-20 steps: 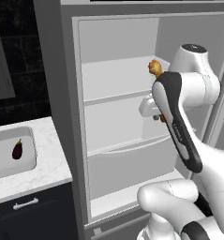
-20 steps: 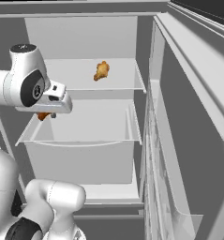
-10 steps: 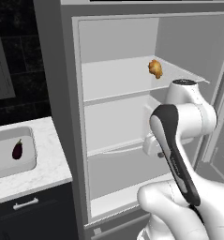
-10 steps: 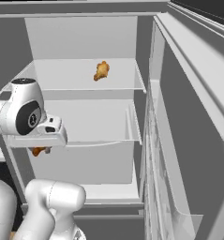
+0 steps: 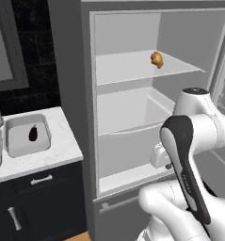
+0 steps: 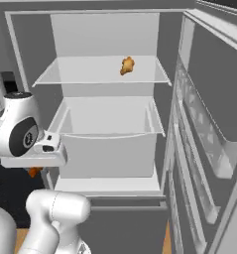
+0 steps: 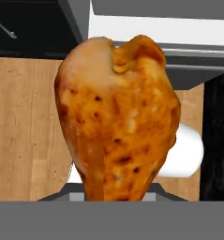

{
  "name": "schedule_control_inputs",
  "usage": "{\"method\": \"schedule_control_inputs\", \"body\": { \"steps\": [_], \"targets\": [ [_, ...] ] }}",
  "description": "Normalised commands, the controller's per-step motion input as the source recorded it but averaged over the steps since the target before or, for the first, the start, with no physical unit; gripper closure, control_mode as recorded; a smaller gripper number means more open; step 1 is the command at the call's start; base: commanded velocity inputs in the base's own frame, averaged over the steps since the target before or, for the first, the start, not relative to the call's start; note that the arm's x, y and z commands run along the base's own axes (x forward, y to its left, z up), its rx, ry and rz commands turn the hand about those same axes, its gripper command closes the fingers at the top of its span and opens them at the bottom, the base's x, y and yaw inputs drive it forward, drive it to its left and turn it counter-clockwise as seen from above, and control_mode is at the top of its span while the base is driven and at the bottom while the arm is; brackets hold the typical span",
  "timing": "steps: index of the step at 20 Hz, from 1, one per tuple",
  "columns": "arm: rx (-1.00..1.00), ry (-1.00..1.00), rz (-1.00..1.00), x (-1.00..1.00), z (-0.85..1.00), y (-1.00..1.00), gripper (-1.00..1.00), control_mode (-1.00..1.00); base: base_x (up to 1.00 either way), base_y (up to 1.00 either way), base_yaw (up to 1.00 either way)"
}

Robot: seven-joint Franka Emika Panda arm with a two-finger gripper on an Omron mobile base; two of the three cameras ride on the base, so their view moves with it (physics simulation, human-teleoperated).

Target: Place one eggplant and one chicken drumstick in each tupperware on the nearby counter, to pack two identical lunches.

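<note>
Gripper [image 6: 34, 171] now lowered from shelf height to beside the fridge drawer [image 6: 107, 151], fingers pinching a chicken drumstick [image 7: 117, 117]; second drumstick [image 5: 156, 59] unmoved on shelf, eggplant [image 5: 33, 133] in left-counter tupperware [image 5: 27, 136].

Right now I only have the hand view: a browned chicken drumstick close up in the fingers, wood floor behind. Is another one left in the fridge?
Observer: Yes. Besides your held browned chicken drumstick, a second drumstick lies on the fridge's upper shelf, right of centre.
Operator: Anything in the tray?
Observer: In the left base view, the shallow pale-grey tupperware tray holds one dark purple eggplant and no drumstick.
Operator: Where is that tray?
Observer: On the white marble counter, directly left of the open fridge.
</note>
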Motion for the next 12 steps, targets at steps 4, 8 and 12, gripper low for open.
{"method": "schedule_control_inputs", "body": {
  "steps": [4, 8, 12],
  "targets": [
    [0.00, 0.00, 0.00, 0.00, 0.00, 0.00, 1.00, 1.00, -0.69, 1.00, 0.00],
    [0.00, 0.00, 0.00, 0.00, 0.00, 0.00, 1.00, 1.00, -0.48, 0.98, 0.00],
    [0.00, 0.00, 0.00, 0.00, 0.00, 0.00, 1.00, 1.00, 0.00, 1.00, 0.00]
  ]
}}
